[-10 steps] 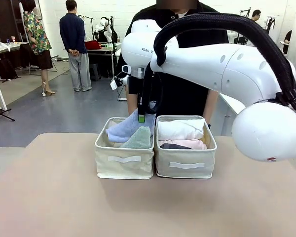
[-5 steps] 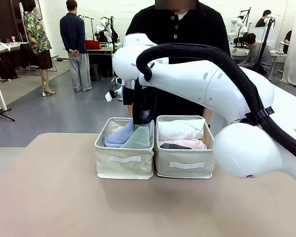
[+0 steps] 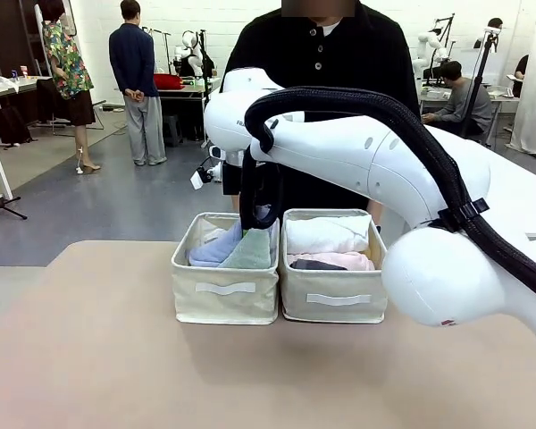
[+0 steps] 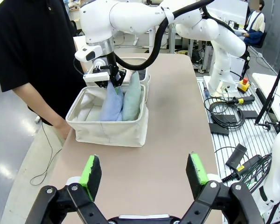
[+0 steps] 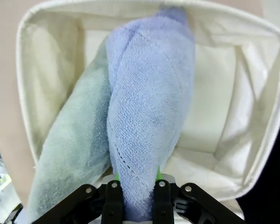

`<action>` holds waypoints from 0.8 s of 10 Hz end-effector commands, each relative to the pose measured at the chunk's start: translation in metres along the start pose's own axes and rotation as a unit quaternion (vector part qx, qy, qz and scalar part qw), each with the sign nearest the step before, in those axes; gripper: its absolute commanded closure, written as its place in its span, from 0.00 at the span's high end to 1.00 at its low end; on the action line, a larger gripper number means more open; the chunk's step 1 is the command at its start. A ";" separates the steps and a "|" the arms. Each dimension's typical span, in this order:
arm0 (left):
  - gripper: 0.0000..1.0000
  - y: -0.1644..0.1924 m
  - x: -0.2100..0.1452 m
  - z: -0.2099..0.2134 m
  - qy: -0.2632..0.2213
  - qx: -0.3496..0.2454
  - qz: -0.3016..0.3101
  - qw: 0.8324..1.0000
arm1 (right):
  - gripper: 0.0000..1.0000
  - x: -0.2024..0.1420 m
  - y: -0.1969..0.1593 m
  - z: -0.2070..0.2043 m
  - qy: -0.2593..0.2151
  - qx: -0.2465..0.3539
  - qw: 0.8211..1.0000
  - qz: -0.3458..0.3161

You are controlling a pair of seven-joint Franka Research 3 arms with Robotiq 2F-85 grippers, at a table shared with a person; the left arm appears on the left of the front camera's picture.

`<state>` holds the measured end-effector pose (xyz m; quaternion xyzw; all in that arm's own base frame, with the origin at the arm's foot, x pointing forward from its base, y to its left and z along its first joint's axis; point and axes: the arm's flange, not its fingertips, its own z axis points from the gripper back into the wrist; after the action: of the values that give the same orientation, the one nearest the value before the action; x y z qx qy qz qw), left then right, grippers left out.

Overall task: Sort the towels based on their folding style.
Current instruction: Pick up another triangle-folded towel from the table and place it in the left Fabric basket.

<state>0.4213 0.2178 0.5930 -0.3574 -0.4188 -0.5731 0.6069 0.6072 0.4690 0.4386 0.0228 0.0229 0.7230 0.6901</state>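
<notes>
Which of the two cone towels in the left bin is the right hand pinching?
The light blue towel. The right hand is shut on its end, while the pale green towel leans beside it, ungripped.

Front view faces the person across the table; left wrist sees the left bin (image 4: 107, 133) from afar, right wrist close above.

Blue towel (image 3: 216, 249) and green towel (image 3: 250, 253) in left bin (image 3: 225, 300), right arm (image 3: 357, 161) above.
</notes>
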 end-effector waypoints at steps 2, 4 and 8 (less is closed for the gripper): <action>0.95 -0.001 0.002 -0.001 -0.002 0.008 0.003 1.000 | 0.23 0.023 -0.022 0.018 -0.030 -0.025 0.999 0.032; 0.95 -0.001 0.002 -0.001 -0.002 0.008 0.003 1.000 | 0.23 0.023 -0.020 0.018 -0.041 -0.031 0.998 0.043; 0.95 -0.001 0.002 -0.001 -0.002 0.008 0.003 1.000 | 0.23 0.021 -0.020 0.014 -0.043 -0.022 0.998 0.045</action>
<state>0.4213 0.2178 0.5931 -0.3573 -0.4188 -0.5732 0.6069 0.6107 0.4770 0.4477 0.0193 -0.0164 0.7458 0.6656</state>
